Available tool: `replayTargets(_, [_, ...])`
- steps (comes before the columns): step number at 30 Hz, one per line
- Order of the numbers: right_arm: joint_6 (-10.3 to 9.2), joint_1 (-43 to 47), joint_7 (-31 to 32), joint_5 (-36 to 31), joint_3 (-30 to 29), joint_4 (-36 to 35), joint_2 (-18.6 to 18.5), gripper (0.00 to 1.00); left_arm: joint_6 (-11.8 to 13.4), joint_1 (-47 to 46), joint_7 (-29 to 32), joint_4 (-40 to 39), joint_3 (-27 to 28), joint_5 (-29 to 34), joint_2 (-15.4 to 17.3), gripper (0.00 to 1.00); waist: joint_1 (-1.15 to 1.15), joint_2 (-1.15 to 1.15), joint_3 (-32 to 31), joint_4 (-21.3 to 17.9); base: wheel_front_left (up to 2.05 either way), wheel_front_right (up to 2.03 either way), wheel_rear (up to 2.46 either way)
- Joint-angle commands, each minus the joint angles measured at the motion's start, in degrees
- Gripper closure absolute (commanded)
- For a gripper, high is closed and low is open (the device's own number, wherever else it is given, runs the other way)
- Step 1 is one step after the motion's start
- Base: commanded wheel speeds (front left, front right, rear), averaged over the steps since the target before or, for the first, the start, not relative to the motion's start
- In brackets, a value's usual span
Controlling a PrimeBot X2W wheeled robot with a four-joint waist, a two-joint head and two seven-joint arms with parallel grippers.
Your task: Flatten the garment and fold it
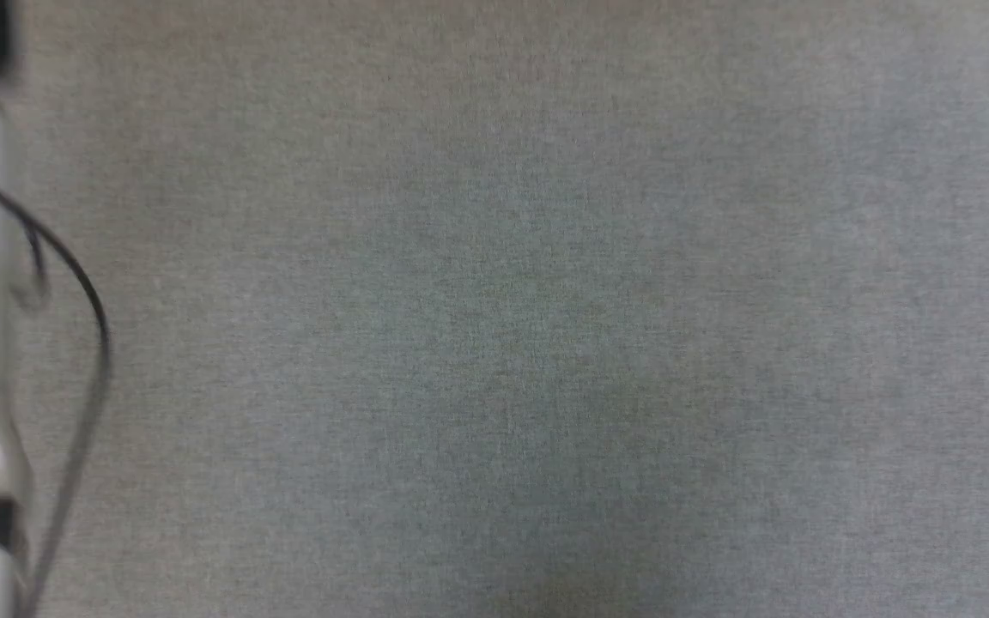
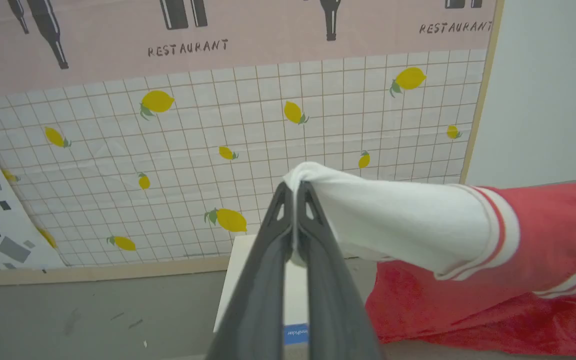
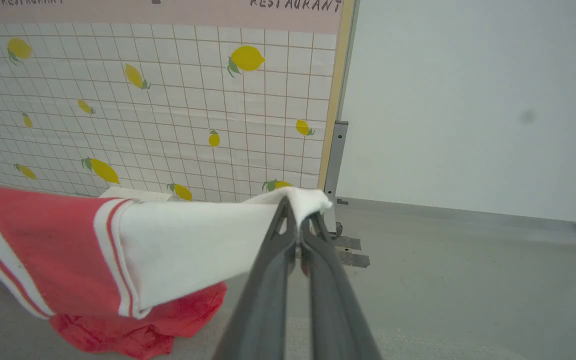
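- The pink backdrop (image 2: 188, 47) reads "RESTAURANT" above a lemon-printed grid.
- The left gripper (image 2: 298, 187) clamps a white sleeve end of the garment (image 2: 418, 220).
- The right gripper (image 3: 298, 210) clamps another white end; the red body droops onto the grey surface (image 3: 418, 280).

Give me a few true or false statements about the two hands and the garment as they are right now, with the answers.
1. The left hand is shut on a white part of the garment. True.
2. The right hand is open and holds nothing. False: it is shut on a white part of the garment too.
3. The garment is blue and yellow. False: it is red and white with striped trim.
4. The wall panel behind the garment shows yellow lemons on a grid. True.
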Motion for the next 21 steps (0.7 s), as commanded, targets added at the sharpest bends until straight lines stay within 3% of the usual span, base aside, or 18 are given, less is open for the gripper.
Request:
replayTargets(1, [-0.10,2.78,-0.74,1.05,0.44,0.23,-0.61,1.00,-0.25,3.48,-0.99,0.31,-0.13,-0.21,0.17,1.00,-0.02,0.00,-4.52,1.14,0.00,0.00,0.00])
replayTargets(9, [-0.10,23.90,1.13,6.78,4.74,-0.43,-3.48,1.00,0.04,28.28,0.13,-0.81,-1.25,-2.51,1.43,1.00,-0.02,0.00,-16.00,2.46,0.00,0.00,0.00])
replayTargets(14, [-0.10,37.92,9.09,11.16,4.67,-2.47,-6.44,1.00,-0.75,43.18,4.36,-3.76,-2.52,-3.36,5.93,1.00,-0.02,0.00,-24.10,2.76,0.00,0.00,0.00])
replayTargets(21, [-0.10,51.63,19.88,15.02,3.06,-8.65,-9.52,1.00,-1.35,57.15,13.60,-10.68,-2.87,-7.33,9.81,1.00,-0.02,0.00,-30.74,2.87,0.00,0.00,0.00])
